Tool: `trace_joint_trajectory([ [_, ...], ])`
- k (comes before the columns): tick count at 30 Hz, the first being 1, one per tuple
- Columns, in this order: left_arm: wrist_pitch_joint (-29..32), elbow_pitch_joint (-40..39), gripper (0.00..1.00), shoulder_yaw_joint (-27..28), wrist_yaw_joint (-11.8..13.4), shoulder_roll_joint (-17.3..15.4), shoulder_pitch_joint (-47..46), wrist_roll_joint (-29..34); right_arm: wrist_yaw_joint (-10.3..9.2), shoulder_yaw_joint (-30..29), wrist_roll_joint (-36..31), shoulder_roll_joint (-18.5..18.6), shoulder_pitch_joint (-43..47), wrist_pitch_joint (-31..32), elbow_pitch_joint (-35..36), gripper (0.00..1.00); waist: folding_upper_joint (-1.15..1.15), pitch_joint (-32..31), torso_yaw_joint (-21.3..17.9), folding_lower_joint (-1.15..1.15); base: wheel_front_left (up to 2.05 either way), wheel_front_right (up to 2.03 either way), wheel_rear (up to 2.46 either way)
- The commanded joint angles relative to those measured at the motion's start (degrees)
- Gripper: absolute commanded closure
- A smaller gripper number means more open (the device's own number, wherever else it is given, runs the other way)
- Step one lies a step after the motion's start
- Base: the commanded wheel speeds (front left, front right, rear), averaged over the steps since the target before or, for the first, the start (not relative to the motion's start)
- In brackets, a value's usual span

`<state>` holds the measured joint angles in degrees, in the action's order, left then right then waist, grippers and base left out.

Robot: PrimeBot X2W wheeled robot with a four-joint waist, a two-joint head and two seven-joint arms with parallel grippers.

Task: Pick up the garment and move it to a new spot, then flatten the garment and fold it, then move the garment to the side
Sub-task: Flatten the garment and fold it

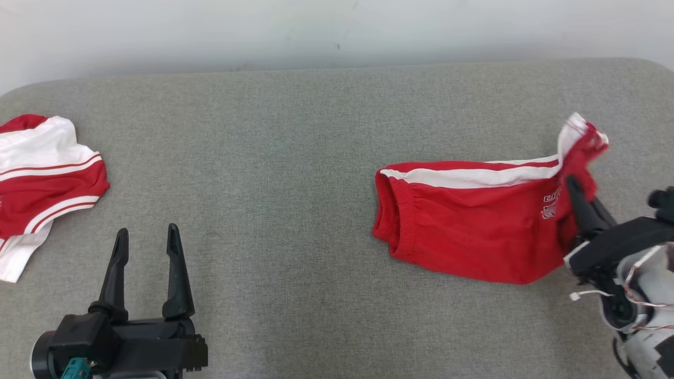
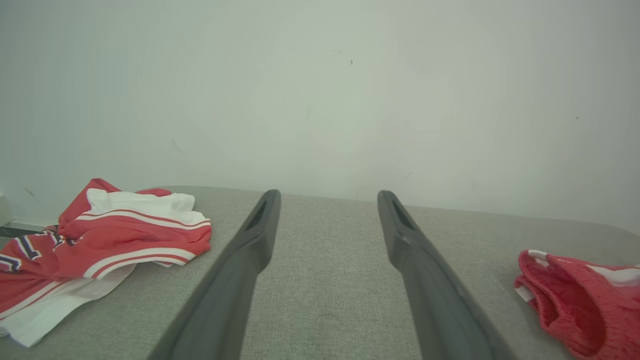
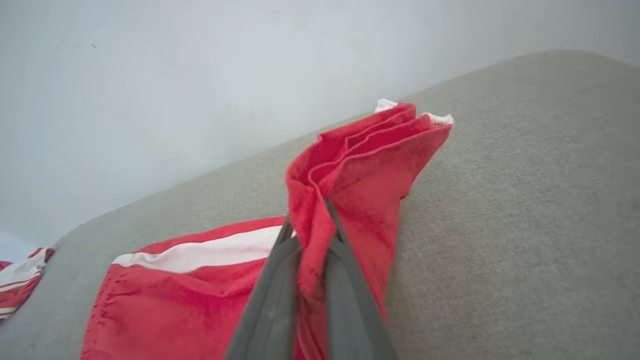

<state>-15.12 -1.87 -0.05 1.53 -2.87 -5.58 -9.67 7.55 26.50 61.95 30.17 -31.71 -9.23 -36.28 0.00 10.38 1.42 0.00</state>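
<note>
Right pincer (image 3: 307, 225) clamped on raised hem of red white-striped fabric shorts (image 1: 463, 231); left pincer (image 1: 149, 237) apart, well left of shorts.

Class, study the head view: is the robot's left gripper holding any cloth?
No: the left gripper stands open over the bare grey cushion, apart from the striped garment on its left.

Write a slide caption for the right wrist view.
Right gripper shut on the bunched end of the red shorts, holding it up from the grey fabric surface.
</note>
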Motion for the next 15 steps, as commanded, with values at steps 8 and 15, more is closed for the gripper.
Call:
trace_joint_trajectory([
  [8, -0.04, -0.4, 0.0, -0.51, 0.44, -0.03, 0.7, -0.3, -0.13, 3.96, -4.99, -3.4, 2.36, 0.67, 11.39, 1.0, 0.0, 0.12, 1.6, 0.0, 0.0, 0.0, 0.0],
  [15, -0.04, 0.07, 0.0, -1.5, 0.61, -0.02, 0.44, -1.08, -0.13, 4.15, -10.54, -7.53, 6.16, 2.77, 17.66, 1.0, 0.0, 0.46, 4.07, 0.0, 0.0, 0.0, 0.0],
])
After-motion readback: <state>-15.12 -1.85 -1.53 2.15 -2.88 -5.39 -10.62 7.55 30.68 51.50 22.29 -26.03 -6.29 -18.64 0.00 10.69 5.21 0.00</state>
